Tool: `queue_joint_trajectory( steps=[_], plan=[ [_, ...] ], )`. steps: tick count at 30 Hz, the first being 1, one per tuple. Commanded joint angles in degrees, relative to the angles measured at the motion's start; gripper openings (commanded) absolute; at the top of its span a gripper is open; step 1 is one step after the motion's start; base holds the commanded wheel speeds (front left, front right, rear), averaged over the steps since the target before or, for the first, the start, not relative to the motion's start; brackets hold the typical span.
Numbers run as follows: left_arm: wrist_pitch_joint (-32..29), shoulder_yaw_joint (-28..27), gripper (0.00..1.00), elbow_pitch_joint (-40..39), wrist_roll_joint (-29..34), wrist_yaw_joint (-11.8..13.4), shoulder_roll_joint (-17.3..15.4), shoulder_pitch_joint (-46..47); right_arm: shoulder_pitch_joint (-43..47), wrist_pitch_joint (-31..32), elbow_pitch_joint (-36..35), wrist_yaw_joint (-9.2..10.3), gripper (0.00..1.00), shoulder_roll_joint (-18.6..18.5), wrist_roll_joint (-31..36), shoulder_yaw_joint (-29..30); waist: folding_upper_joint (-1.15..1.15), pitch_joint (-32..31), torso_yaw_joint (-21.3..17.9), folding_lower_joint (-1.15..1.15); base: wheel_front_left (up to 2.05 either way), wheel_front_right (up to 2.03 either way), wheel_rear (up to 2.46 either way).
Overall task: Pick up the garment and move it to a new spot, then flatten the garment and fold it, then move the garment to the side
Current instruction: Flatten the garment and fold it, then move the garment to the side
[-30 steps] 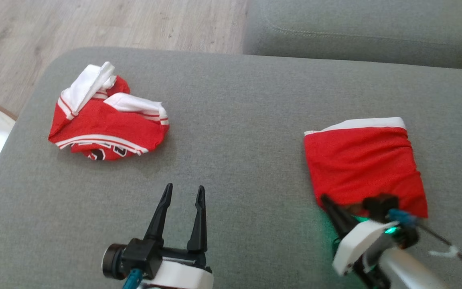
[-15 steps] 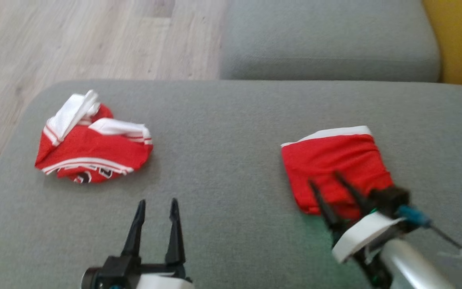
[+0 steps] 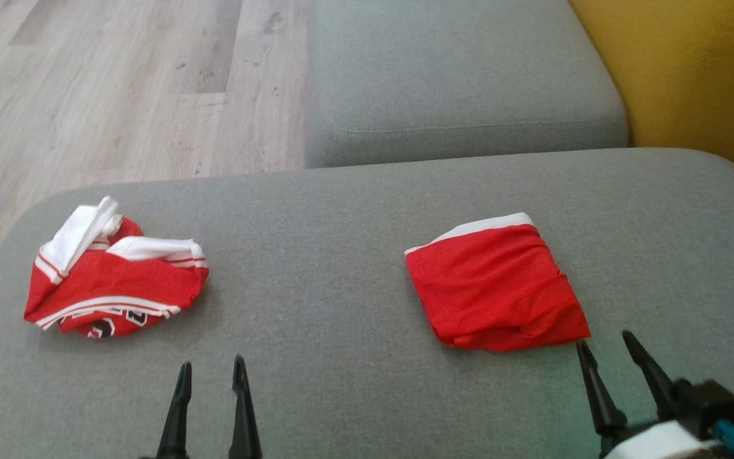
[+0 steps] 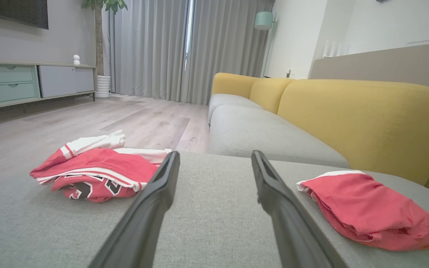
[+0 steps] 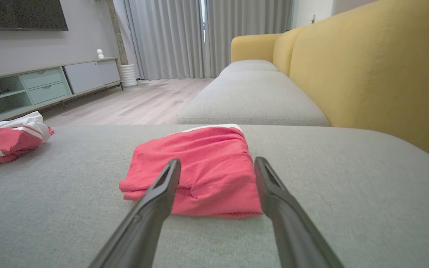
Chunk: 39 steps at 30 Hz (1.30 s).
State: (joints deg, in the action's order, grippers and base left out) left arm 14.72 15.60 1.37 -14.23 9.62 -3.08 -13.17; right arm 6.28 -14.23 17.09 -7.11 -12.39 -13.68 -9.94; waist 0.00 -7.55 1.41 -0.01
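Observation:
The garment (image 3: 494, 284), red with a white band along its far edge, lies folded into a small rectangle on the right of the grey cushion (image 3: 341, 255). It also shows in the left wrist view (image 4: 367, 212) and the right wrist view (image 5: 199, 167). My right gripper (image 3: 604, 341) is open just short of the garment's near right corner, apart from it, and its fingers frame the near edge (image 5: 217, 160). My left gripper (image 3: 211, 366) is open and empty at the front centre-left, over bare cushion (image 4: 215, 154).
A crumpled red and white jersey (image 3: 112, 280) lies at the cushion's left end. A second grey seat cushion (image 3: 456, 76) lies beyond, with the yellow sofa back (image 3: 692, 76) to the right. Wooden floor (image 3: 86, 95) drops off past the left and far edges.
My right gripper has opened, let go of the folded garment's near edge and drawn back toward me. The head camera has shifted, so the whole scene sits lower and further left.

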Motion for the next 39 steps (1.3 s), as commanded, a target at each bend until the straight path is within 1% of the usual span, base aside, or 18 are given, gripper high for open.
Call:
queue_joint_trajectory(
  steps=[1, 6, 14, 30, 39],
  plan=[
    [0.3, -2.2, 1.0, -2.0, 0.7, 0.1, 0.2, 1.6, -1.4, -0.8, -2.2, -0.37, 1.0, -0.3, 0.4, -0.3, 0.0, -0.3, -0.4, 0.01, 0.0, 0.0, 0.0],
    [0.3, -2.9, 1.0, -1.2, 2.3, -0.2, 0.2, -0.3, 0.7, -0.8, -2.7, -0.37, 1.0, 1.3, 1.1, 1.4, 0.0, -0.8, -1.3, 0.01, 0.0, 0.0, 0.0],
    [0.3, -3.2, 1.0, -0.1, 3.3, -0.9, 0.2, -1.1, 0.3, -0.8, -2.3, -0.37, 1.0, 1.5, 1.4, 0.9, 0.0, -1.2, -1.9, 0.01, 0.0, 0.0, 0.0],
    [0.3, -3.0, 1.0, 0.9, 4.1, -0.8, 0.2, -1.7, -0.3, -0.8, -2.2, -0.37, 1.0, 0.6, 0.9, 0.0, 0.0, -0.8, -1.3, 0.01, 0.0, 0.0, 0.0],
    [0.3, -2.1, 1.0, 1.1, 4.0, -0.6, 0.2, -0.9, -1.8, -0.8, -2.1, -0.37, 1.0, -0.4, 0.7, 0.0, 0.0, 1.6, -0.4, 0.01, 0.0, 0.0, 0.0]
  ],
)
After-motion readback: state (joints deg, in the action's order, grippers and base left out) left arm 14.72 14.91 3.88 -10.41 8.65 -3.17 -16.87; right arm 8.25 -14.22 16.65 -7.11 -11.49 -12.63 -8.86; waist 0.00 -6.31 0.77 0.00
